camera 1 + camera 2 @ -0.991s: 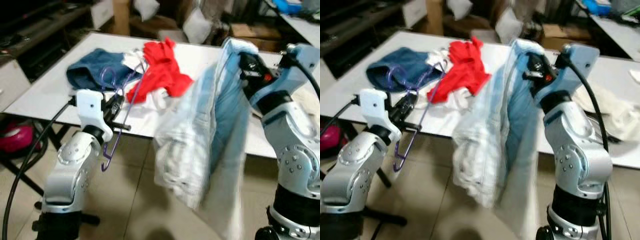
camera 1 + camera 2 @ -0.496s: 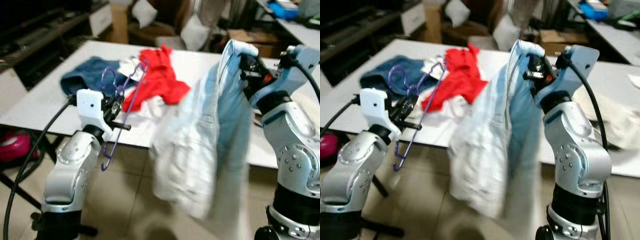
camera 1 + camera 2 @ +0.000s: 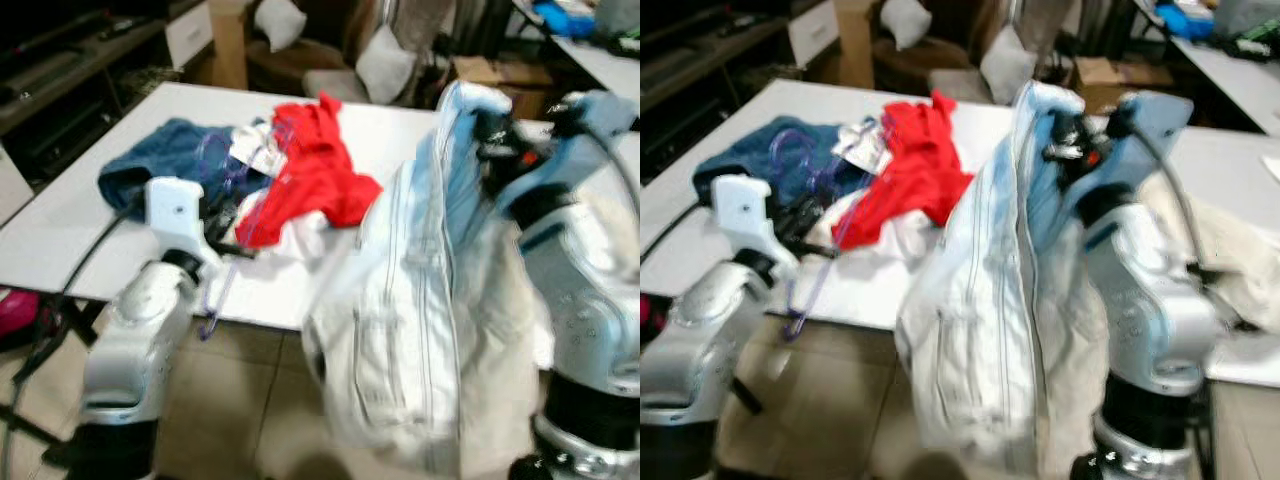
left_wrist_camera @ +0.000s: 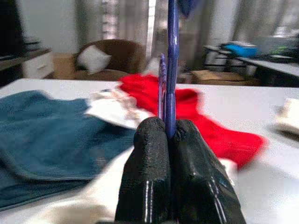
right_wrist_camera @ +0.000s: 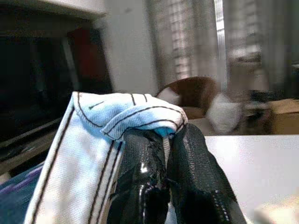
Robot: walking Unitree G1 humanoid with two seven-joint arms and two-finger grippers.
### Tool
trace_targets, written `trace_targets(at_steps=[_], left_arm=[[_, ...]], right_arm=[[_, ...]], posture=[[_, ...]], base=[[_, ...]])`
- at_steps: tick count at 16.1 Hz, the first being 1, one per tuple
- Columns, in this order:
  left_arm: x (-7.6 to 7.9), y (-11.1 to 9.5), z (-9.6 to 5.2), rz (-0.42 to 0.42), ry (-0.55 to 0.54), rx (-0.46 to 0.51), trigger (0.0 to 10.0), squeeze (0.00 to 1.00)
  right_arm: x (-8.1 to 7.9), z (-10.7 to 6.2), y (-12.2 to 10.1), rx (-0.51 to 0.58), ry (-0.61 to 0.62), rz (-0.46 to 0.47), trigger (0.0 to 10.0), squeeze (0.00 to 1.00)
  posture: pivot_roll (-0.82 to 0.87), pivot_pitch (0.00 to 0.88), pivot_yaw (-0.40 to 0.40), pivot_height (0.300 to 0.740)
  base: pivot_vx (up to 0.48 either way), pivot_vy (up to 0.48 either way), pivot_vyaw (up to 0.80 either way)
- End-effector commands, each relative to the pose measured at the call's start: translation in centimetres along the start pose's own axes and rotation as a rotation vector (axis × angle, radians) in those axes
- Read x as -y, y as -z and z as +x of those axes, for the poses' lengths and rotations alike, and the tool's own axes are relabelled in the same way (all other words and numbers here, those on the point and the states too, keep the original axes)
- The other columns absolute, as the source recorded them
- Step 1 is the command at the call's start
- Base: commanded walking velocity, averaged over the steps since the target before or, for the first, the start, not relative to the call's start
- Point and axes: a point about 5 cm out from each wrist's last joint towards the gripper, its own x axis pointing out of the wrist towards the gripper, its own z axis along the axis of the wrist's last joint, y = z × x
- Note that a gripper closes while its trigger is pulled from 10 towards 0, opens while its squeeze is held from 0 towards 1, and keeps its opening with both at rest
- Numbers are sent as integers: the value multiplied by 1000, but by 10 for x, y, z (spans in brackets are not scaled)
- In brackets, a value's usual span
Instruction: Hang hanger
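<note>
hanger (image 4: 171, 56): thin purple wire, hook curled, hung over the near edge of the white worktop (image 3: 90, 240) | left end effector (image 4: 169, 135): clenched on hanger, at that same edge | right end effector (image 5: 164, 149): gripped pale blue-and-white garment (image 3: 990, 320), held up before the worktop's near edge | red cloth (image 3: 315, 170), blue cloth (image 3: 165, 160): lay on worktop behind hanger

Cluttered living room: brown armchair (image 4: 108, 55), curtains (image 5: 187, 44), cardboard boxes (image 3: 490, 72).

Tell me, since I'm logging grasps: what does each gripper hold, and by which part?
The left gripper pinches the purple hanger by its thin wire. The right gripper clamps the light blue jacket by a folded top edge, the rest hanging down.
</note>
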Motion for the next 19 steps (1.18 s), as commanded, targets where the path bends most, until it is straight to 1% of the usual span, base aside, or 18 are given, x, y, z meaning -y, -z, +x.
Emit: trace_targets(at_steps=[1,5,8,9,10,12,13,14,15,16,17,18,19], left_arm=[[5,-5,1,6,12,23,10000,0],[4,-4,0,6,6,20,10000,0],[-1,-4,-3,11,-25,21,10000,0],[-4,-4,-5,15,-43,20,10000,0],[-7,-3,-8,18,-61,18,10000,0],[-10,-3,-9,20,-73,17,10000,0],[-11,-3,-9,21,-76,17,10000,0],[-12,-3,-9,23,-78,18,10000,0],[-14,-5,-8,22,-86,24,10000,0],[-16,-6,-7,17,-92,31,10000,0],[-17,-7,-8,23,-100,34,10000,0],[-18,-7,-8,24,-111,37,10000,0],[-23,-7,-13,29,-149,43,10000,0]], right_arm=[[2,-2,-15,68,5,-23,10000,0],[1,-2,-13,56,-4,-21,10000,0],[-3,2,-7,26,-31,-15,10000,0],[-6,7,0,2,-47,-8,10000,0],[-9,16,7,-18,-58,-1,10000,0],[-15,31,9,-22,-81,-7,10000,0],[-19,41,6,-10,-100,-17,10000,0],[-28,58,-8,35,-149,-29,10000,0],[-54,92,-72,230,-270,-51,10000,0],[-74,102,-135,430,-350,-45,10000,0],[-81,101,-161,518,-385,-14,10000,0],[-84,97,-180,590,-408,15,10000,0],[-90,83,-212,742,-455,65,10000,0]], posture=[[-54,0,-26,740],[-51,0,-31,740],[-43,0,-45,740],[-38,0,-57,740],[-35,0,-60,740],[-32,0,-62,740],[-31,0,-59,740],[-31,0,-59,740],[-35,0,-54,740],[-34,0,-54,740],[-28,0,-63,740],[-26,0,-66,740],[-17,0,-76,740]], base=[[368,0,0],[371,0,0],[370,0,0],[371,0,0],[368,0,0],[369,0,0],[368,0,0],[368,0,0],[304,0,0],[0,0,0],[0,0,0],[0,0,0],[0,0,0]])
